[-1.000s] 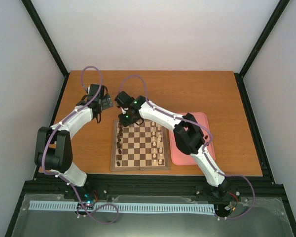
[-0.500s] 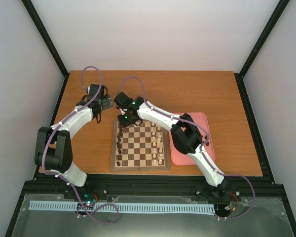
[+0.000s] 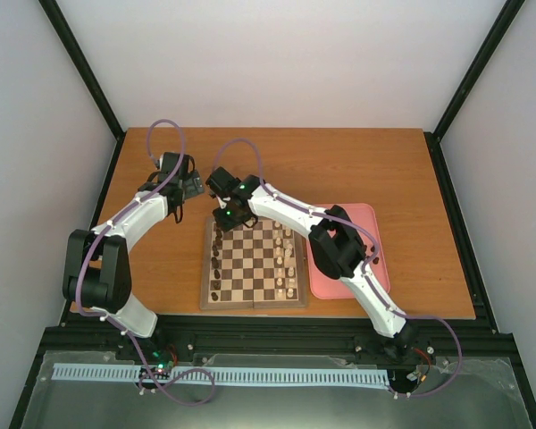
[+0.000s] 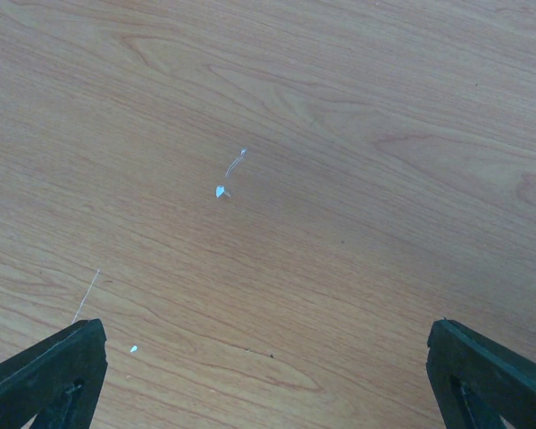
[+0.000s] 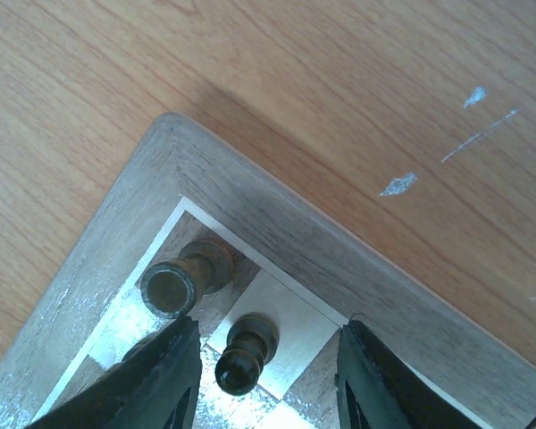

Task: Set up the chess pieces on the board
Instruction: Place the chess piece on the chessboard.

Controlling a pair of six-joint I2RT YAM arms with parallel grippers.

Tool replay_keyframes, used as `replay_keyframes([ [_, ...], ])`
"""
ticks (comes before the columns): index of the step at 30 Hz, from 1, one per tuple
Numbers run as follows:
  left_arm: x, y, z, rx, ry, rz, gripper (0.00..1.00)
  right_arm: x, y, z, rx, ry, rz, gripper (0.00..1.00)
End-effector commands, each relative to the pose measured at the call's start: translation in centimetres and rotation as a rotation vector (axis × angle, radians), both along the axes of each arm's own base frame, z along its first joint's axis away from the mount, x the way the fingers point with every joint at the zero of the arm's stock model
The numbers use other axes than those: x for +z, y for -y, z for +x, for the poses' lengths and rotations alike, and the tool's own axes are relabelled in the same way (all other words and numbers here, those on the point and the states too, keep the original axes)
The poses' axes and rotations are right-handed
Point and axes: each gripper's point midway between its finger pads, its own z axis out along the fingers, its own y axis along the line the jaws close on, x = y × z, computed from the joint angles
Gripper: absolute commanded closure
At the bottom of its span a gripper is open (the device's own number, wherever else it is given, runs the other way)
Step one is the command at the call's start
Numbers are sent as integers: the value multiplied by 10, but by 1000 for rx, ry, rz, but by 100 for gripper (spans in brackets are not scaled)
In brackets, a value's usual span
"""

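My right hand (image 5: 268, 375) is open, straddling the small dark brown chess piece (image 5: 243, 356) so it stands free beside the dark corner piece (image 5: 183, 279) on the checkered wooden board (image 5: 277, 223). My left hand (image 4: 268, 380) is open too, parked aside.

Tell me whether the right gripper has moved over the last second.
Yes, slightly. The right gripper has shifted only a little, over the board's far-left corner.

Plain white walls (image 3: 286, 63) and black frame posts (image 3: 82, 67) enclose a scratched wooden table (image 3: 339, 170).
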Motion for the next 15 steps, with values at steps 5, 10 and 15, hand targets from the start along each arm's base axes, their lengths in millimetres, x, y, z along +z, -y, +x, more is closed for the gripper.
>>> replay_keyframes([
  [5, 16, 0, 2, 0, 35, 7, 0, 36, -2, 6, -12, 85, 32, 56],
  [10, 16, 0, 2, 0, 35, 9, 0, 67, 18, 16, -65, 187, 2, 53],
  [15, 16, 1, 2, -2, 34, 8, 0, 97, 39, 19, -114, 260, -5, 52],
])
